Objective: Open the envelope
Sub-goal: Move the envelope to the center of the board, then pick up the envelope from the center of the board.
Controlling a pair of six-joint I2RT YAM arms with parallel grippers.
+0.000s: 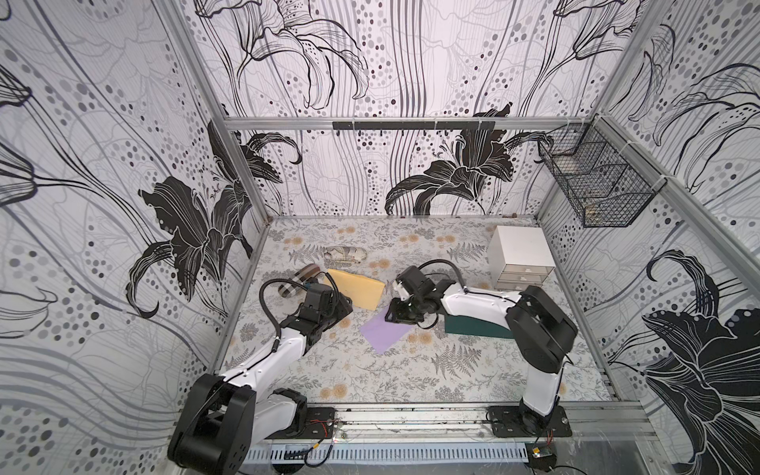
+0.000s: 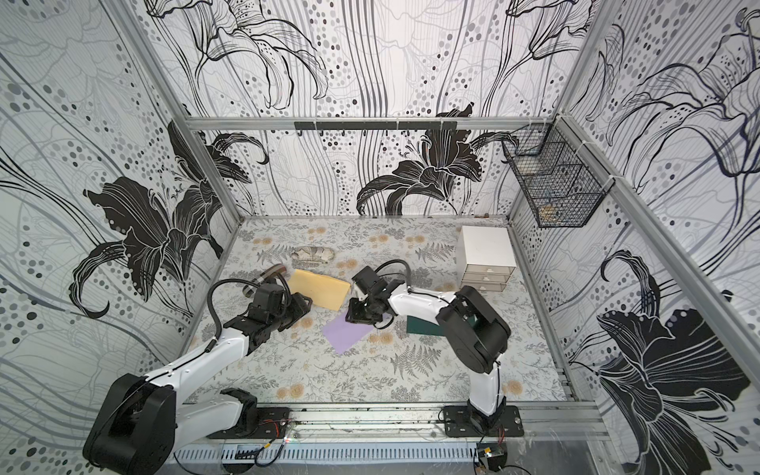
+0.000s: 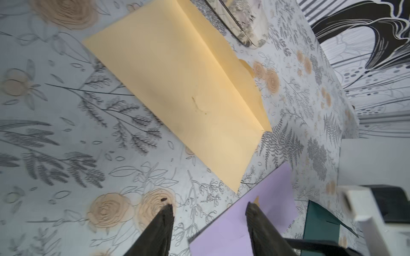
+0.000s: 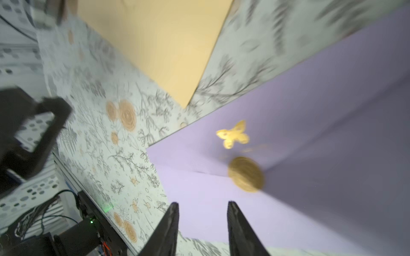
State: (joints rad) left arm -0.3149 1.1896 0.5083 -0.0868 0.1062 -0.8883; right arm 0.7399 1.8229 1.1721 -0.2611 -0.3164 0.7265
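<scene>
**Lilac envelope** lies flat near the centre of the table, with a yellow envelope at its 11 o'clock in both top views. Right gripper stands over the lilac envelope's 1 o'clock edge, jaws partly spread with nothing between them; whether it touches the envelope cannot be told. A gold seal sits just beyond the tips. Left gripper is at the envelope's 10 o'clock, jaws parted and empty.

No writing or label can be read

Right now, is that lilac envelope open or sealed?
Shut, it seems: in the right wrist view the gold round seal sits across the flap's edge on the lilac envelope, though the picture is blurred.
</scene>
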